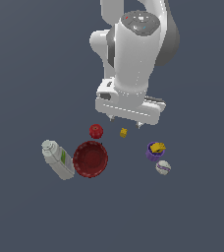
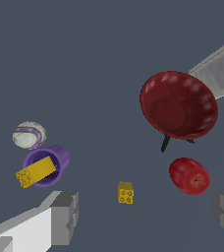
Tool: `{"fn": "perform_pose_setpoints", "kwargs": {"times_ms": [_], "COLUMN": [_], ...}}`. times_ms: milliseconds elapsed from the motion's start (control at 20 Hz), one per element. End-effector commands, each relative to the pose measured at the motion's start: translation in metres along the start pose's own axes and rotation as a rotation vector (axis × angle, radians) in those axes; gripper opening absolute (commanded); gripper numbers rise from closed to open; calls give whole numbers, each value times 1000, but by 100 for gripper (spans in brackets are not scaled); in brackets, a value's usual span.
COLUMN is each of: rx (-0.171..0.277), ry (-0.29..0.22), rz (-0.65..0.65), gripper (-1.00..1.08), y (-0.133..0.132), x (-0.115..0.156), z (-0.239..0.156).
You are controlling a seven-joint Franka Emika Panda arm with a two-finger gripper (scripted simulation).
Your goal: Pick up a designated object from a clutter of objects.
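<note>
Pincer [image 1: 125,122] hangs above the tabletop [image 1: 25,74], fingers spread wide, nothing between them; in the wrist view both fingers [image 2: 65,216] sit at the frame edges with the small yellow-orange cube on the surface between.

Yellow chunk [image 1: 157,146] sits in the mouth of the purple cup [image 1: 152,154], tilted and sticking out over the rim, off to the exterior view's right of the pincer and nearer the camera. It's not under the fingers. Wrist view shows it the same way: chunk [image 2: 35,172] lodged in the cup [image 2: 55,157], poking out past the lip.

White-purple ball [image 1: 163,167] lies just beside the cup, on its side away from the pincer.

Small yellow-orange cube [image 1: 123,132] lies almost directly below the pincer, roughly between the fingers in the wrist view [image 2: 126,192].

Red ball [image 1: 96,131] is near the pincer, toward the exterior view's left. Red bowl [image 1: 90,159] is past it, and the white bottle [image 1: 58,160] lies on its side against the bowl's far edge, farthest from the pincer.
</note>
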State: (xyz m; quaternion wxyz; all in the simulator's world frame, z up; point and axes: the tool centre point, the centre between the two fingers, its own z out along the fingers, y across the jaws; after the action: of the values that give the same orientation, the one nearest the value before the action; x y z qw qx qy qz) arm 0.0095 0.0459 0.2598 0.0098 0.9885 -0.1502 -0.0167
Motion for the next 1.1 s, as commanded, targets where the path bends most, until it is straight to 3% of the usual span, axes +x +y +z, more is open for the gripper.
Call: {"fn": "perform_pose_setpoints", "kwargs": {"times_ms": [0,1050], "rx": [0,7], "ry": [2,17], "rz": [51,468], "gripper": [100,100], "y": [-8,-73], "x": [0,-8], "z": [5,52]}}
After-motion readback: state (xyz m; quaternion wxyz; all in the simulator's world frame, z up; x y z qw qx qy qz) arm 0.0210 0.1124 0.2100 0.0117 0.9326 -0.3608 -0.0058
